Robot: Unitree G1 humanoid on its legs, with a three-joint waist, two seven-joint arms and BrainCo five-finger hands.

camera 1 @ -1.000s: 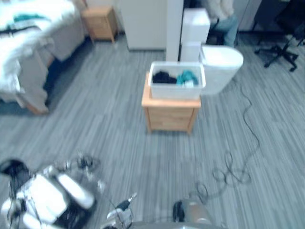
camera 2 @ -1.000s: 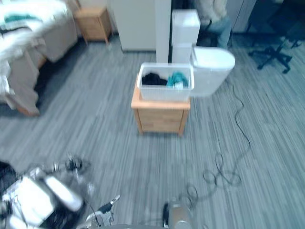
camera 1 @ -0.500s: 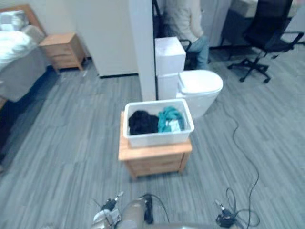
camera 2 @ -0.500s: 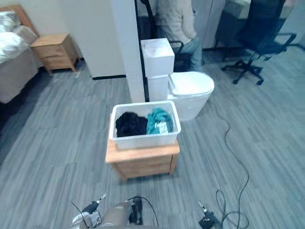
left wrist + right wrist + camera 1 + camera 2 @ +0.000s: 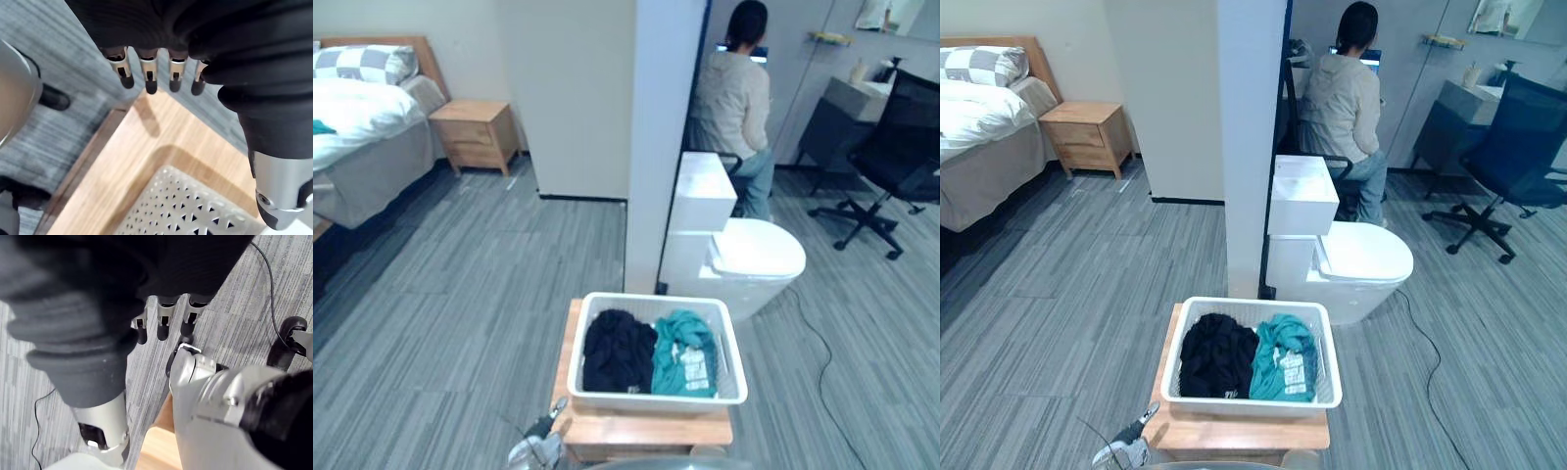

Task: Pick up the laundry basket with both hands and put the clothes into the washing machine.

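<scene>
Laundry basket [image 5: 651, 399] centred on the wooden nightstand [image 5: 646, 431], open side up, its long axis parallel to the top's front edge; black clothes [image 5: 617, 351] lie at its left end, teal clothes [image 5: 683, 354] at its right. Left hand [image 5: 148, 73], fingers straight, slightly apart and empty, above the top's front left corner beside the basket's wall. Right hand [image 5: 164, 318], fingers likewise relaxed and empty, over the floor [image 5: 230, 318].

The laundry basket [image 5: 651, 400], holding clothes [image 5: 651, 354], sits on a low cabinet [image 5: 646, 429]; behind it stands a pillar [image 5: 661, 127], a toilet [image 5: 754, 259] to its right; bed [image 5: 362, 127] far left.
</scene>
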